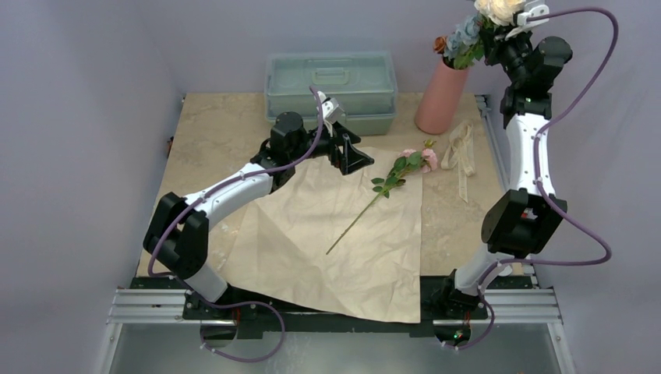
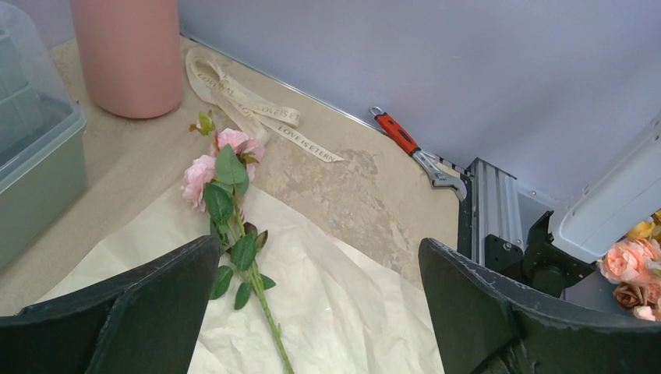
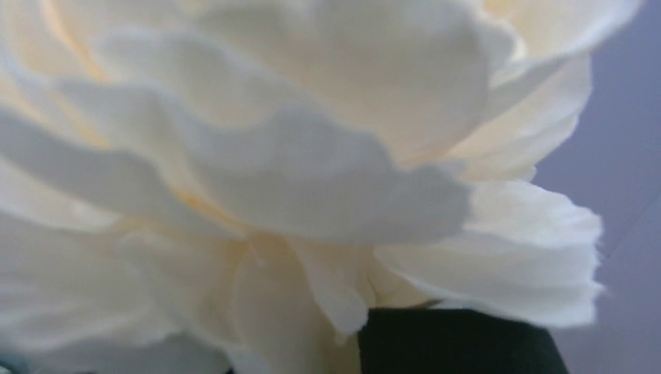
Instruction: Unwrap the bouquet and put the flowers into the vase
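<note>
Beyond spread left claw (image 2: 318,248), a wrench (image 2: 415,153), wrist-view only; right claw (image 1: 496,33) pressed together.

I see the salmon-pink vase (image 1: 440,97) standing upright at one o'clock on the counter, with blue and rust blooms (image 1: 461,37) at its mouth and a cream bloom (image 1: 499,9) above them. One pink-flowered stem (image 1: 390,183) lies diagonally on the flattened tan wrapping paper (image 1: 312,249), its head toward one o'clock.

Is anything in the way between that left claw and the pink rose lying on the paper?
Nothing visible. The left gripper hangs with jaws open beside the pink rose, which lies uncovered on the spread kraft paper; only bare paper separates them.
</note>
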Available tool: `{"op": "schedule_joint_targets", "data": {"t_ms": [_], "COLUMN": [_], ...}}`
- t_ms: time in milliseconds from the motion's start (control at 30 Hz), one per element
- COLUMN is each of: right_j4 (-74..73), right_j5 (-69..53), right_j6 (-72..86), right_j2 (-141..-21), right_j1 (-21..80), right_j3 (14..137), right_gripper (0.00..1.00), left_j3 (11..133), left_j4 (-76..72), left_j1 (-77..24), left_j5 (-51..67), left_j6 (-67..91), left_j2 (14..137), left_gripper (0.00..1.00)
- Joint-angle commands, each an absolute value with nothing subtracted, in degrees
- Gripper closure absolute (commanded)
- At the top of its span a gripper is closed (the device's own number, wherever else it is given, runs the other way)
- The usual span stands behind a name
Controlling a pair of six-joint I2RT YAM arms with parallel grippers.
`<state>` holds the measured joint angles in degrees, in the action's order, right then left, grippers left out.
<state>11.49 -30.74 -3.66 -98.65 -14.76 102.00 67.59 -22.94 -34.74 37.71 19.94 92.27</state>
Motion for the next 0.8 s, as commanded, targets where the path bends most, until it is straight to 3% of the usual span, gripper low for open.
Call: {"op": "schedule_joint_targets", "data": {"t_ms": [0, 767], "right_j4": [12.6, 6.0], "right_j5": [-29.2, -25.8], "right_j6": [-3.5, -2.1], "right_j2": [-100.2, -111.3], "right_j1": [-14.5, -13.3], "right_j3": [104.0, 108.5], "right_gripper": [1.00, 1.00], "left_j3": [69.4, 70.7], "left_j4": [-23.3, -15.0], "left_j1": [-34.1, -34.1], "left_j5": [37.6, 32.5], "left_j6": [18.6, 14.7], "left_j2": [92.6, 95.7], "left_gripper": [0.00, 0.00]}}
